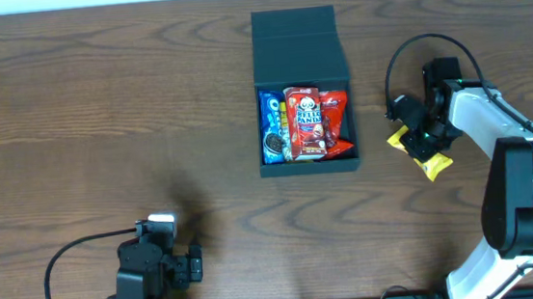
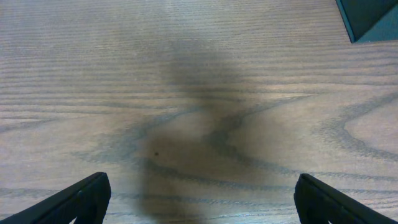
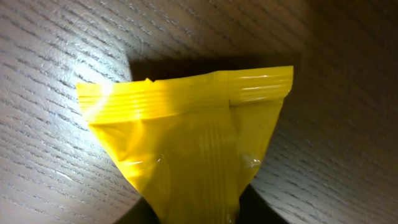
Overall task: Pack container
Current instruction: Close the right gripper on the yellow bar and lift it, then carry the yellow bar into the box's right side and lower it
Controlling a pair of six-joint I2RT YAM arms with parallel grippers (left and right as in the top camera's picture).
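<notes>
The container (image 1: 310, 167) is a dark teal-black box at the table's middle, its flap lid folded back. Inside lie a blue Oreo packet (image 1: 272, 126), a red Hello Panda packet (image 1: 305, 122) and a red-orange packet (image 1: 336, 114). My right gripper (image 1: 423, 138) is to the right of the box, shut on a yellow snack packet (image 1: 429, 162), which fills the right wrist view (image 3: 193, 143) just above the wood. My left gripper (image 2: 199, 202) is open and empty near the front edge; a corner of the box shows in the left wrist view (image 2: 373, 18).
The brown wood-grain table (image 1: 100, 125) spreads round the box. The right arm's white body (image 1: 513, 205) stands at the front right, its black cable (image 1: 403, 55) looping above the gripper. The left arm's base (image 1: 147, 276) sits at the front left.
</notes>
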